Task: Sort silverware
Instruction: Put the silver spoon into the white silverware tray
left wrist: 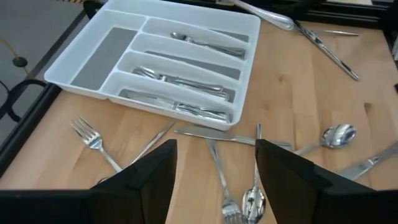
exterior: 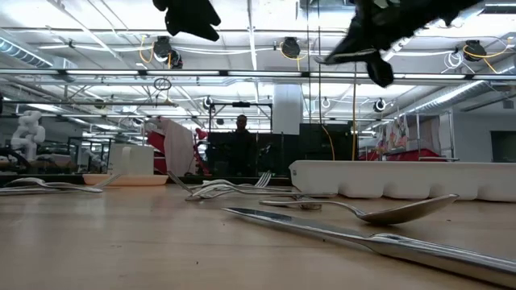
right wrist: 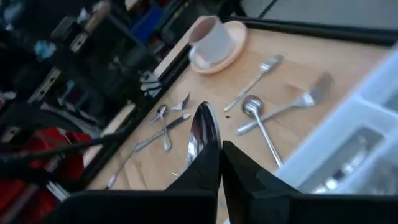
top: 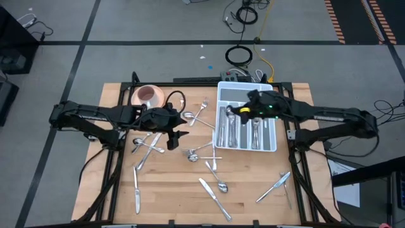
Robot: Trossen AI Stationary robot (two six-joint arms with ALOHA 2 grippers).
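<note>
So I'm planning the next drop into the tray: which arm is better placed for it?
Right. Its tool is shut on a spoon and hangs over the white tray. The left tool is open and empty above loose silverware.

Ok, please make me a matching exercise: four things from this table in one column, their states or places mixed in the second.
1. left hand
2. right hand
3. white plastic compartmented tray
4. pink round bowl

a. shut on a shiny metal spoon
b. near the wooden table's far left corner
c. open, above loose silverware
d. holds sorted silverware

Pairs: 1-c, 2-a, 3-d, 4-b
</note>
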